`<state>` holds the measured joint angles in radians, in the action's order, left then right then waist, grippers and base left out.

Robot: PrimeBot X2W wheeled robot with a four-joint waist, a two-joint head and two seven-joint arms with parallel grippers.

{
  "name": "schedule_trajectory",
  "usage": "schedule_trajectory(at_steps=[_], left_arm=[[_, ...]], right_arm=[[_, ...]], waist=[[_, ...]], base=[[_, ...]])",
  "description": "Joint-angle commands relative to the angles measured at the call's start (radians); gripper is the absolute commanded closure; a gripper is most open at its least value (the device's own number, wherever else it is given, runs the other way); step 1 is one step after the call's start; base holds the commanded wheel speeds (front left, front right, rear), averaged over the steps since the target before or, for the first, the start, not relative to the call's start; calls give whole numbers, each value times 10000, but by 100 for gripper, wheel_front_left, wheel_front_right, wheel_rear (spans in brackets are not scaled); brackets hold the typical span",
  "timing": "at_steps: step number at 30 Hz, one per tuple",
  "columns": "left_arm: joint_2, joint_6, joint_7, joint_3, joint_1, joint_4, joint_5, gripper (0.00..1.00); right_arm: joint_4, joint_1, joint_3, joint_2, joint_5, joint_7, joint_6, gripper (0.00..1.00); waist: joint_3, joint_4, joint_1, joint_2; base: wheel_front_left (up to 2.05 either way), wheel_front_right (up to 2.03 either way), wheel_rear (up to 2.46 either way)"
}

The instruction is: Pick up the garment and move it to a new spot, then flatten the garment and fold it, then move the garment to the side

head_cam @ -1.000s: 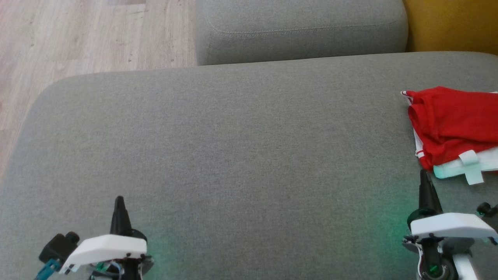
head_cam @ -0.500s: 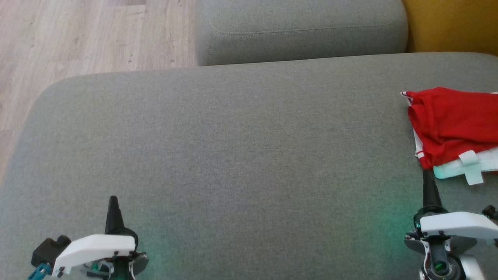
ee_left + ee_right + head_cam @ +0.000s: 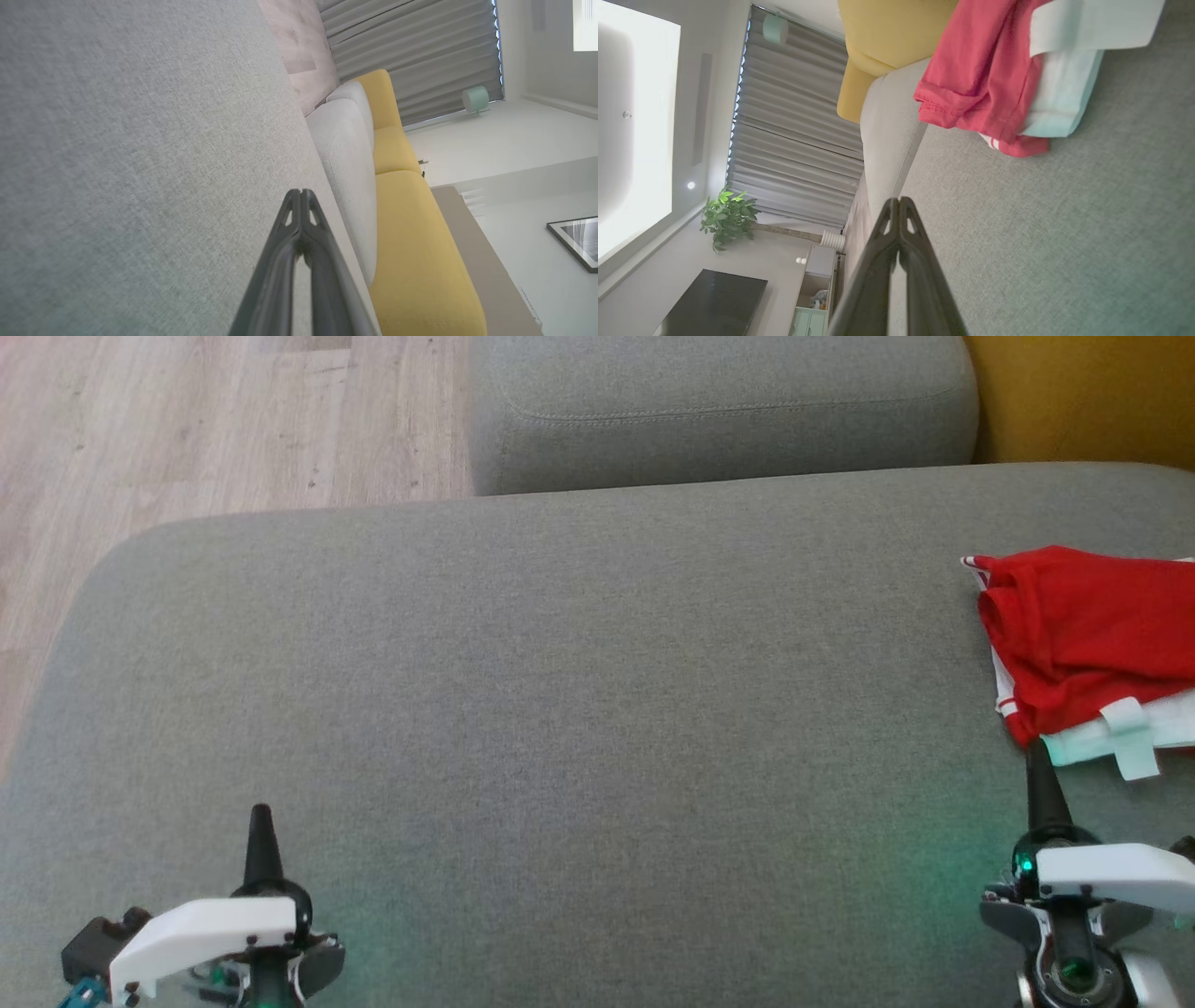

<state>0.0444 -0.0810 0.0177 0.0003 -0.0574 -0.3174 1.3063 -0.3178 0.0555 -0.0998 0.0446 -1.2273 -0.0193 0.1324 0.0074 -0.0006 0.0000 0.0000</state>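
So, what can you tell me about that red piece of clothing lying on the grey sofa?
The red garment looks like soft jersey, loosely folded and rumpled, with a stitched hem and red-and-white striped trim at one edge. It lies at the right end of the grey seat cushion, resting on a pale mint-white folded cloth that sticks out beneath it. Nothing holds it: the right gripper is shut, pointing toward it but apart.

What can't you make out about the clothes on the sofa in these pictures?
Red garment: cut off by the head view's right edge and the right wrist view's top edge; its full extent and type are unclear.
Pale garment: mostly under the red one, also cut by those edges.
Shelf items: right wrist view, too small to identify.
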Motion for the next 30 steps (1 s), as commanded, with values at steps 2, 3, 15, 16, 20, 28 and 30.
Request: schedule_trajectory(at_steps=[2,3,15,16,20,28,30], left_arm=[[45,-77,70,325,-484,361,170,100],[46,-104,128,378,-486,385,357,100],[51,-268,473,694,-495,525,1474,100],[52,-282,502,720,-496,536,1567,100],[53,-337,618,826,-499,583,1941,100],[57,-447,848,1037,-505,677,2687,100],[57,-474,906,1090,-506,700,2874,100]], right_arm=[[402,500,133,45,-224,-61,-13,100],[423,502,115,46,-459,-119,-13,100],[552,512,9,50,-1863,-462,-15,100],[563,512,0,51,-1980,-491,-15,100],[606,516,-36,52,-2449,-606,-15,100],[691,522,-108,55,-3388,-835,-17,100],[713,523,-125,56,-3623,-893,-17,100]], waist=[[-1,1,0,0],[-4,1,0,0],[-20,3,0,0],[-22,3,0,0],[-27,4,0,0],[-38,5,0,0],[-41,5,0,0]], base=[[0,0,0],[0,0,0],[0,0,0],[0,0,0],[0,0,0],[0,0,0],[0,0,0]])
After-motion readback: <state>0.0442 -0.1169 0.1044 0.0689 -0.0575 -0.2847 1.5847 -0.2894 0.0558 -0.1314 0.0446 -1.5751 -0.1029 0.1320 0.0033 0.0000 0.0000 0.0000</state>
